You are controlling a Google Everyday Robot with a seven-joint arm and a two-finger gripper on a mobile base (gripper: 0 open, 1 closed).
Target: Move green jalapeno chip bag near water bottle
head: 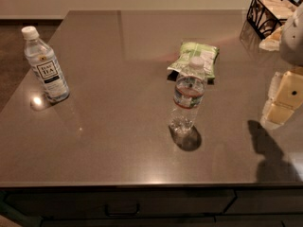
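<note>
The green jalapeno chip bag point(195, 58) lies flat on the brown countertop point(118, 126), right of centre and toward the back. The water bottle point(188, 96), clear with a white cap and a red-and-blue band, stands upright just in front of the bag; its cap overlaps the bag's front edge in this view. My gripper point(283, 102), pale yellow, hangs at the right edge of the view above the counter, well to the right of the bottle and the bag, touching neither. It holds nothing that I can see.
A clear bottle with a large white label with black lettering point(46, 65) stands at the left of the counter. A black wire basket point(270, 15) sits at the back right corner. The counter's front edge runs along the bottom, with drawers below.
</note>
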